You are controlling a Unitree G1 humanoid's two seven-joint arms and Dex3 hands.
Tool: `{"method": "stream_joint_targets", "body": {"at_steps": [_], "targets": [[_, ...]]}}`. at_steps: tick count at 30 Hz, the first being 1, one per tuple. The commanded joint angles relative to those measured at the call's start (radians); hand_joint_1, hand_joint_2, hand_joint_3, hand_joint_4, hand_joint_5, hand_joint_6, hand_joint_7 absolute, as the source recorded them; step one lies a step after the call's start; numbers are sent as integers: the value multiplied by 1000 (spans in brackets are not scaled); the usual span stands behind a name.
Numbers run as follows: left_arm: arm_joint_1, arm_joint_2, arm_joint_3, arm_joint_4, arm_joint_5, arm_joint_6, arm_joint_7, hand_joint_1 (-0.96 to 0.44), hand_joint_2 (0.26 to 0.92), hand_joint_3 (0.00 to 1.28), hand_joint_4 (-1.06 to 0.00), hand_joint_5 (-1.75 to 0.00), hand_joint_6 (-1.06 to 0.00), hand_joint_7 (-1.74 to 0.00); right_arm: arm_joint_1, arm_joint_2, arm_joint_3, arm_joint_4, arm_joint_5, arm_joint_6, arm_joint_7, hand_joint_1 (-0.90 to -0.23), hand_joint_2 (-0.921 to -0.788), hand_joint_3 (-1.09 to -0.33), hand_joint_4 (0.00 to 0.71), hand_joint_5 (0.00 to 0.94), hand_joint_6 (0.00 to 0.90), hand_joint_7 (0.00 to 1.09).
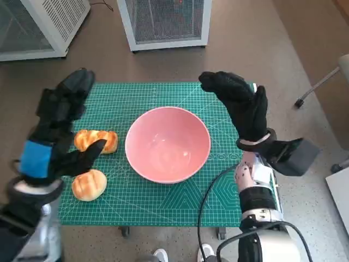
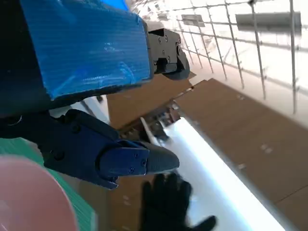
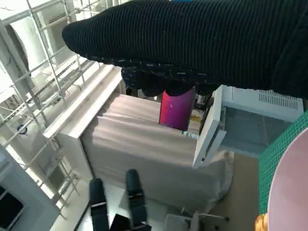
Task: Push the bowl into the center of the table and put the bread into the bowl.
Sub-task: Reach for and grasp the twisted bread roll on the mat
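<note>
The pink bowl (image 1: 167, 144) stands empty near the middle of the green cutting mat (image 1: 158, 95). Two golden bread pieces lie to its left: a long roll (image 1: 96, 140) and a round bun (image 1: 89, 185) nearer the front edge. My left hand (image 1: 57, 131) hovers raised above the bread with fingers spread, holding nothing. My right hand (image 1: 240, 106) is raised at the bowl's right rim, fingers extended, empty. The bowl's rim (image 2: 29, 197) shows in the left wrist view and again (image 3: 288, 187) in the right wrist view.
White wire-fronted cabinets (image 1: 163, 22) stand on the floor behind the table. A chair base (image 1: 322, 82) is at the right. Shoe tips (image 1: 182, 254) show below the table's front edge. A pink cylinder (image 3: 175, 107) sits on a far counter in the right wrist view.
</note>
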Motion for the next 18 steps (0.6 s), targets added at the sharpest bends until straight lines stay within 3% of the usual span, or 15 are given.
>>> {"method": "stream_joint_targets", "body": {"at_steps": [1,5,11,18], "targets": [[52,172,80,-153,130,167,-70,-464,836,95,-119,0,1,-312,33,2,6,-14,15,18,9,-623,-921,-600,253,0,363,2],[73,257,107,-250,216,331,-112,-215,736,27,-53,-2,1,-214,35,0,7,-16,23,25,14,-621,-921,-599,248,0,362,1],[78,297,98,-306,259,475,-144,125,712,10,-24,-1,-25,-248,32,1,5,-12,39,36,25,-614,-921,-597,245,0,361,0],[73,349,46,-315,339,579,-169,246,722,14,-31,-5,-62,-268,30,5,2,-8,46,44,32,-612,-921,-596,245,0,361,0]]}}
